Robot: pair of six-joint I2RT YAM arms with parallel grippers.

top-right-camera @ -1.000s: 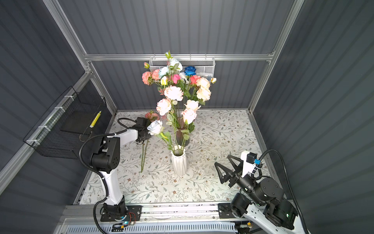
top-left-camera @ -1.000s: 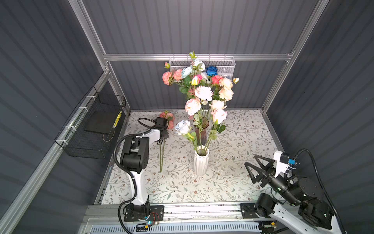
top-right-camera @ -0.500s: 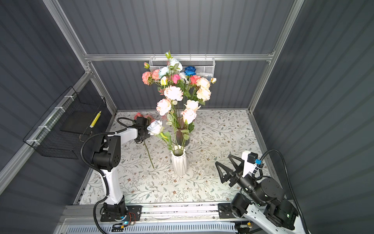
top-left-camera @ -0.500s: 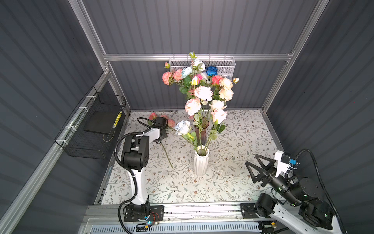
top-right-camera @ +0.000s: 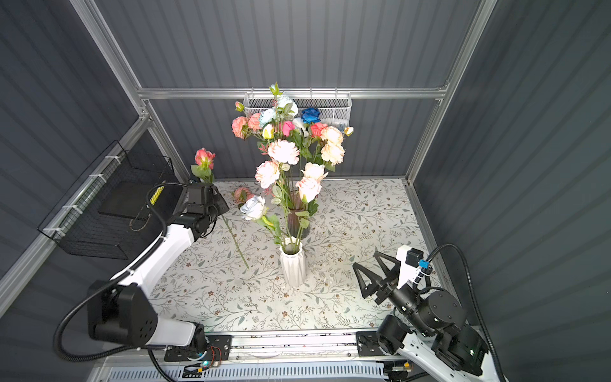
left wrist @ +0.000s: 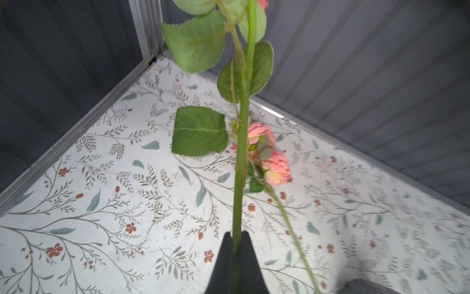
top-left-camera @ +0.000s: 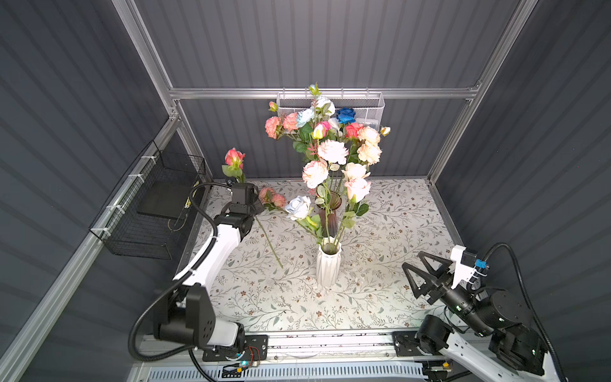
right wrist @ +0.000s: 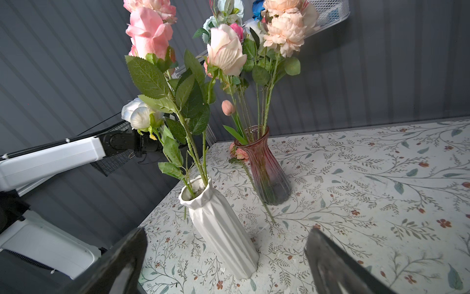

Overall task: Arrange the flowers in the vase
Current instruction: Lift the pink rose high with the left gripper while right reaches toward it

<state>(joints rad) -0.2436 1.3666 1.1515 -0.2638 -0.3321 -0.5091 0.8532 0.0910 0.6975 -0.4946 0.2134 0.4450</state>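
Item 1. My left hand (left wrist: 237, 238): clamped tight on the green stem of a pink rose (top-left-camera: 234, 158), held tilted, well left of the white vase (top-left-camera: 328, 264).

Item 2. My right hand (top-left-camera: 413, 261): spread wide, holding nothing, right of the white vase.

Item 3. Flowers (top-left-camera: 357, 189): several stand in the white vase, more in the pink glass vase (top-left-camera: 329, 218) just behind it. One pink spray (top-left-camera: 272, 198) lies on the table (top-left-camera: 380, 231), behind and to the left of the white vase.

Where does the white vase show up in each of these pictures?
In a top view: white vase, middle, slightly below centre.
In a top view: same, middle.
Left wrist view: not in it.
Right wrist view: large, close to the camera.
Shared landmark: the loose pink flower lying flat, seen in all four.
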